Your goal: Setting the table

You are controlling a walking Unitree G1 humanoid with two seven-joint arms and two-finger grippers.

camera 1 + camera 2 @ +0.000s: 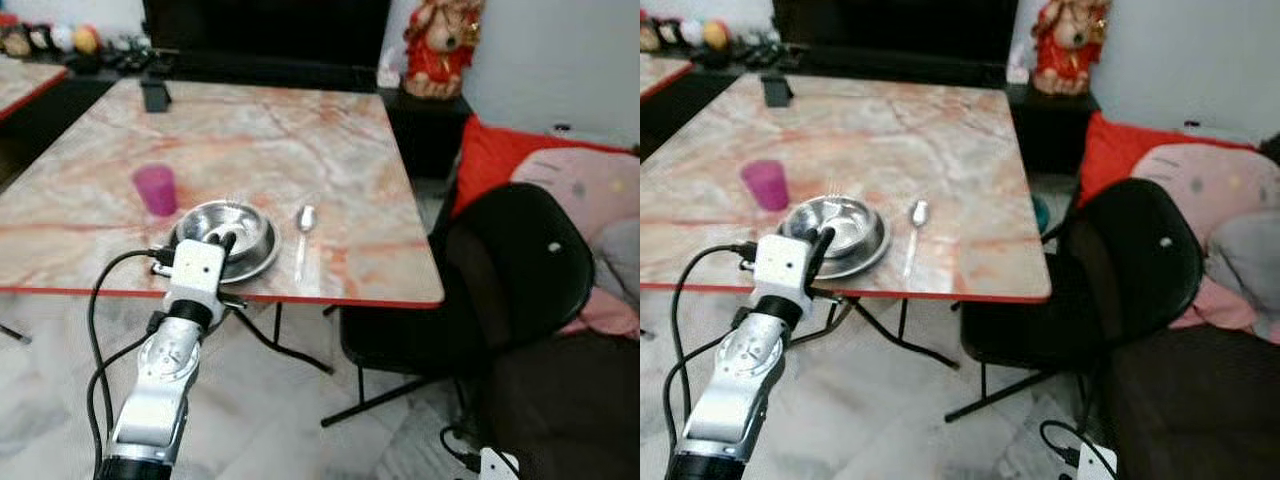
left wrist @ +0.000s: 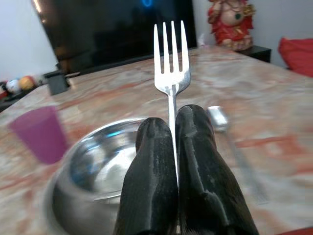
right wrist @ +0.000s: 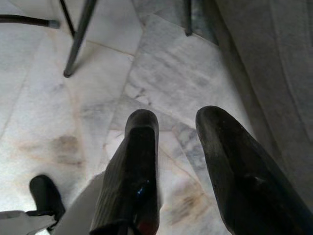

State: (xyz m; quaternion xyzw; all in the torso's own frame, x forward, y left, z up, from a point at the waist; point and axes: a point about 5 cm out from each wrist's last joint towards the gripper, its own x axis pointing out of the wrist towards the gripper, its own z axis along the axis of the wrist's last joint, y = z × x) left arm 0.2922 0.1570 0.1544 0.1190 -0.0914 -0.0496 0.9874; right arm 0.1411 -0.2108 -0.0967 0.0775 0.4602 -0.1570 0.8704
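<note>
Fork held over the bowl, place setting nearly laid out

On the pink-veined marble table, the translucent magenta plastic cup stands just left of the round steel bowl. The left gripper hovers above the bowl's near rim, its fingers pinched together on the handle of the silver metal fork, tines pointing away, probably so it can be laid beside the bowl. The steel spoon already lies right of the bowl. The right gripper hangs idle over the floor, fingers apart.
</note>
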